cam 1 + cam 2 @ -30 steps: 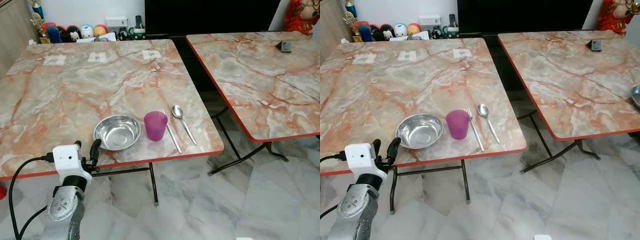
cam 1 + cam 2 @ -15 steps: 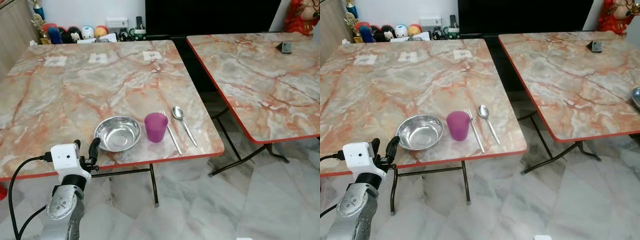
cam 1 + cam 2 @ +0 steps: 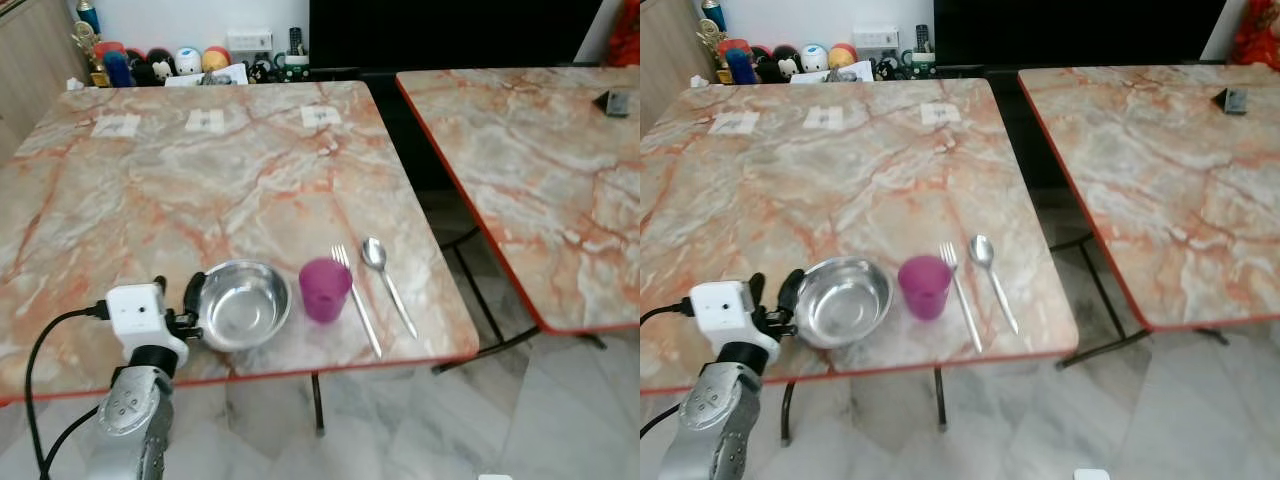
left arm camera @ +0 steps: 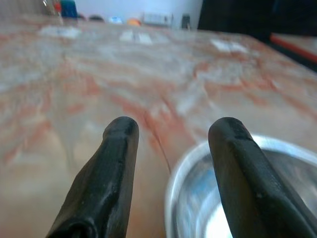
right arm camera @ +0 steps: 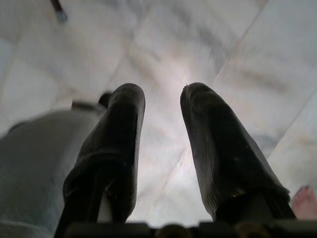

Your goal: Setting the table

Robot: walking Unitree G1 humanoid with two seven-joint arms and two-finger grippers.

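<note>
1. Near the front edge of the surface sit a bowl, a purple cup, a fork and a spoon, in a row toward the front right corner.
2. Left end effector is spread wide and holds nothing; one finger hangs over the bowl's rim, the other over bare surface.
3. A second ago it hovered off the front edge, short of the bowl; now it has reached the rim, though the camera has also shifted.
4. That puts the open gripper at the bowl, with no grasp on it; contact seems likely but blur hides it.
5. Right end effector hangs idle over the floor, fingers parted and empty.
</note>
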